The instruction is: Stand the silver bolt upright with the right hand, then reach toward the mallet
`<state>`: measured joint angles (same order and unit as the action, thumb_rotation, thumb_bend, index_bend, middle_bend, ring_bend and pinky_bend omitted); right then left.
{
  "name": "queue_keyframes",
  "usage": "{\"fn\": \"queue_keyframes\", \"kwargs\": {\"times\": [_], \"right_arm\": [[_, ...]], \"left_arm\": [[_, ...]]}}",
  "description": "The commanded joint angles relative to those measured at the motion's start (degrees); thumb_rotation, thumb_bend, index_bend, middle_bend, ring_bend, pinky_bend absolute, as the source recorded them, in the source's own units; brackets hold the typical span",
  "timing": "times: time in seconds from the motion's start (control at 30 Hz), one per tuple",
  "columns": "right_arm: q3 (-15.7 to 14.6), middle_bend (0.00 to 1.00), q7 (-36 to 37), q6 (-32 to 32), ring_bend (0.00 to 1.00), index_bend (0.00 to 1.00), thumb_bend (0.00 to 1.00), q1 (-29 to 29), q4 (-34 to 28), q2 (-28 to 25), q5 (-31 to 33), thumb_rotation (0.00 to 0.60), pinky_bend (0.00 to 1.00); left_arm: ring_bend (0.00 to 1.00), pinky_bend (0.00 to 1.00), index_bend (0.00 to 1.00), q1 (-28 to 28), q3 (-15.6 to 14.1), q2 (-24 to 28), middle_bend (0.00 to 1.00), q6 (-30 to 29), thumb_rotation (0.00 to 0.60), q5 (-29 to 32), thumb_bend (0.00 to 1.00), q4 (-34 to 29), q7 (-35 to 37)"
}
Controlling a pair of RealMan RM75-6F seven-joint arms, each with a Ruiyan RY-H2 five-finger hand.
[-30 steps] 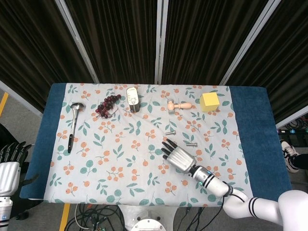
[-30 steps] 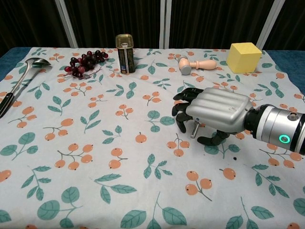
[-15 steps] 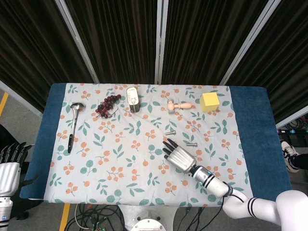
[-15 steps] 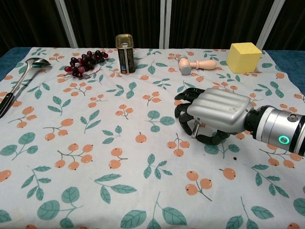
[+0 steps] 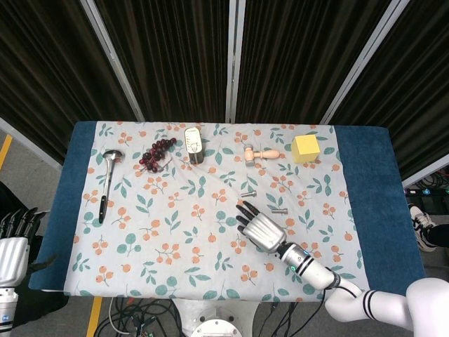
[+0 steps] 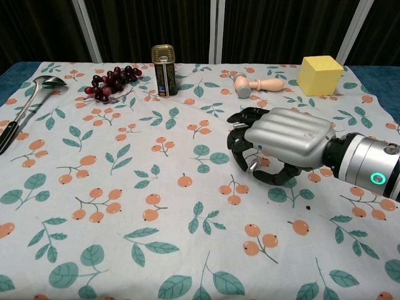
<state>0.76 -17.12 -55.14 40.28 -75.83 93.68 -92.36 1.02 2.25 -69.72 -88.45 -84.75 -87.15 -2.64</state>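
Silver bolt (image 6: 252,167) sat pinched under the right hand (image 6: 282,145), its long axis tilted, not upright; mallet (image 6: 257,84) lay well beyond, straight ahead.

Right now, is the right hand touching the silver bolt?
Touching. In the chest view the right hand holds the silver bolt between its curled fingers, lifted off the cloth.

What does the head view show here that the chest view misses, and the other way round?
Only the head view shows the left hand, idle beyond the table's corner, and two bolts lying flat on the cloth. Only the chest view shows the silver bolt pinched beneath the right hand. Both show the mallet, yellow block, tin can, grapes and ladle.
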Motion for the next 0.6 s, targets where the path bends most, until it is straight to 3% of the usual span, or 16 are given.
{"fn": "queue_keyframes", "kwargs": {"times": [0.03, 0.27, 0.6], "right_arm": [[0.92, 0.25, 3.06, 0.22, 0.0, 0.54, 0.38, -0.02, -2.26, -0.92, 1.7, 0.6, 0.0], [2.18, 0.25, 8.61, 1.43, 0.0, 0.54, 0.38, 0.1, -3.47, -1.59, 4.84, 0.6, 0.0], [2.44, 0.24, 10.51, 2.22, 0.0, 0.55, 0.38, 0.86, -2.02, -0.62, 5.69, 0.6, 0.0]], "left_arm": [[0.0, 0.0, 0.16, 0.0, 0.02, -0.01, 0.08, 0.01, 0.6, 0.03, 0.0, 0.01, -0.03], [0.0, 0.0, 0.16, 0.07, -0.01, -0.12, 0.08, 0.4, 0.6, 0.24, 0.0, 0.09, -0.14], [0.0, 0.0, 0.16, 0.13, 0.0, -0.13, 0.08, 0.67, 0.6, 0.42, 0.0, 0.09, -0.3]]}}
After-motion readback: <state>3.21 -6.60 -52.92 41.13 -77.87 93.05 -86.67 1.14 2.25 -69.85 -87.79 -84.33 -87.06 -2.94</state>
